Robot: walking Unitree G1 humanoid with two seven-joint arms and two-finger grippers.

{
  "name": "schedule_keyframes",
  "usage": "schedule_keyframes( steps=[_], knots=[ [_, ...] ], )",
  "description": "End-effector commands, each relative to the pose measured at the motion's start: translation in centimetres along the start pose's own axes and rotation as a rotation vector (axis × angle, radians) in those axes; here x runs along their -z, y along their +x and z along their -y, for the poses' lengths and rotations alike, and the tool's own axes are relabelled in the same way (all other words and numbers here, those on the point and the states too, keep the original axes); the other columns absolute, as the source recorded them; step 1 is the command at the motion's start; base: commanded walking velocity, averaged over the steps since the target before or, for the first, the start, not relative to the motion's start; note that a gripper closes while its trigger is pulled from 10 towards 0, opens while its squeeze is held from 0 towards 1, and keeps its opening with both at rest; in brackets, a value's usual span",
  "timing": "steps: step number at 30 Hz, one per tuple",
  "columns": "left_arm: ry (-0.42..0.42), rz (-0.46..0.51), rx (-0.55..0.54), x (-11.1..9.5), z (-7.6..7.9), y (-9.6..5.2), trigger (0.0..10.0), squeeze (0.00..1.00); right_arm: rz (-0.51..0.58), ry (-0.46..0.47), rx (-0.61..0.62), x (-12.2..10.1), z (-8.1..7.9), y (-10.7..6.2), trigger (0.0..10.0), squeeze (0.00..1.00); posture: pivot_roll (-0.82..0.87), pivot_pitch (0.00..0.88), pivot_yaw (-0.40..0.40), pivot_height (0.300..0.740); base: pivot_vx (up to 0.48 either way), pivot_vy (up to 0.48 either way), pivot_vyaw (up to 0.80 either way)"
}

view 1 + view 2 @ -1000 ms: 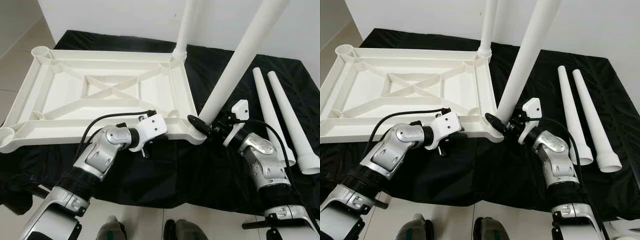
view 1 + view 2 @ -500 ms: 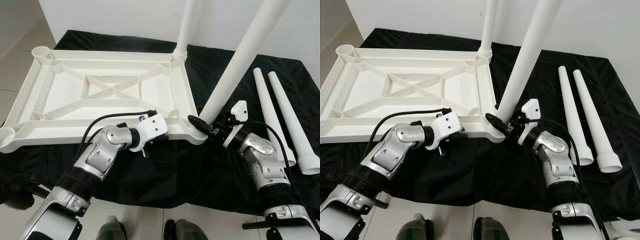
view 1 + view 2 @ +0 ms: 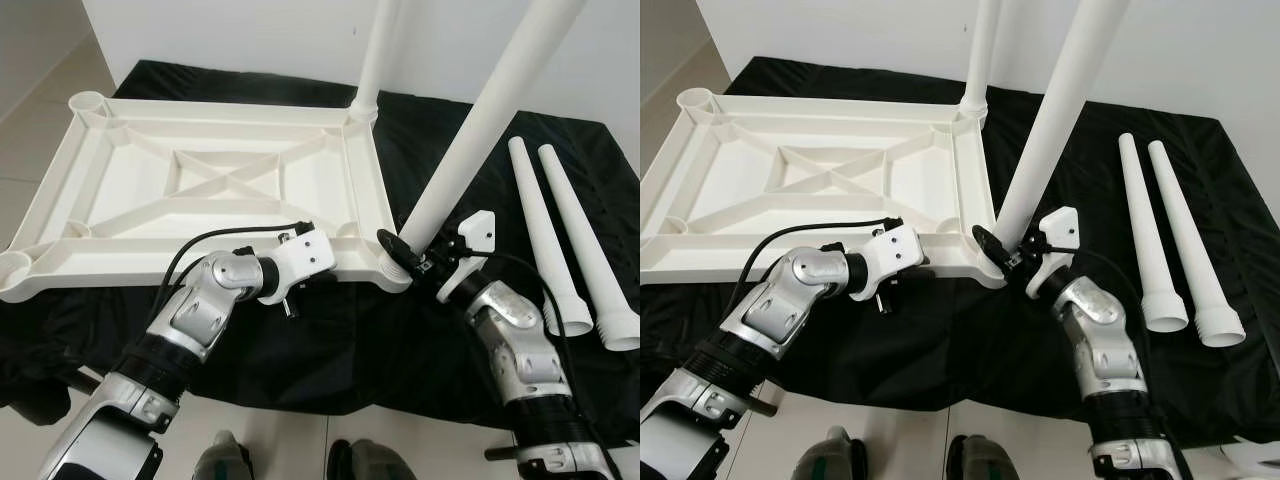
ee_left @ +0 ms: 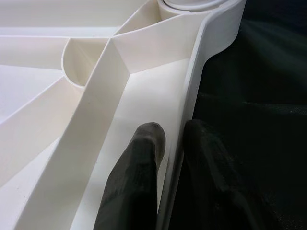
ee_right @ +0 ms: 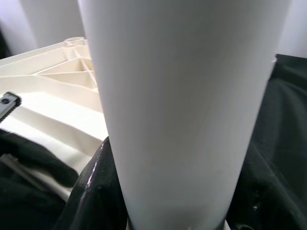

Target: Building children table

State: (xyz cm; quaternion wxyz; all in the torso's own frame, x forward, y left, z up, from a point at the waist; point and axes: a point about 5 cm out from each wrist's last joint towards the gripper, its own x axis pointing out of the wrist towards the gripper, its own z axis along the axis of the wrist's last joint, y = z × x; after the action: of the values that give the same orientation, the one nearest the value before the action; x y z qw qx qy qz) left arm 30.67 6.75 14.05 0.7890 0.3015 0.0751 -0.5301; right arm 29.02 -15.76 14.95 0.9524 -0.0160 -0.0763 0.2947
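Seating the leg squarely is the job: the right gripper (image 3: 405,257) clamps the base of an upright white leg (image 3: 470,130) at the near right corner socket (image 3: 392,272) of the upturned tabletop (image 3: 200,180) — keep it that way. The left gripper (image 4: 170,143) pinches the near rim (image 4: 192,110); I'd hold firm so the top can't slide on the black cloth (image 3: 330,340).
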Motion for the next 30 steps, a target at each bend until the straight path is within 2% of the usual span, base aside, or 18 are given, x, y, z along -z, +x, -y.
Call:
schedule_keyframes(
  steps=[1, 13, 22, 30],
  knots=[
    [0.051, 0.044, -0.037, -1.3, -0.6, -0.2, 10.0, 0.00, -0.003, 0.019, 0.016, 0.1, -0.7, 0.1, 10.0, 0.00, -0.03, 0.053, -0.045, 0.740, 0.000, 0.000, 0.00],
    [0.053, 0.044, -0.033, -1.3, -0.5, -0.2, 10.0, 0.00, 0.026, 0.041, 0.262, -0.4, -3.1, 0.4, 10.0, 0.00, -0.02, 0.050, -0.050, 0.740, 0.000, 0.000, 0.00],
    [0.053, 0.044, -0.035, -1.3, -0.5, -0.2, 10.0, 0.00, -0.003, 0.075, 0.482, 0.0, -3.2, 0.7, 10.0, 0.00, -0.02, 0.042, -0.056, 0.740, 0.000, 0.000, 0.00],
    [0.052, 0.041, -0.033, -1.2, -0.4, -0.3, 10.0, 0.00, -0.018, 0.085, 0.588, 0.1, -3.4, 0.6, 10.0, 0.00, -0.01, 0.040, -0.056, 0.740, 0.000, 0.000, 0.00]
  ],
)
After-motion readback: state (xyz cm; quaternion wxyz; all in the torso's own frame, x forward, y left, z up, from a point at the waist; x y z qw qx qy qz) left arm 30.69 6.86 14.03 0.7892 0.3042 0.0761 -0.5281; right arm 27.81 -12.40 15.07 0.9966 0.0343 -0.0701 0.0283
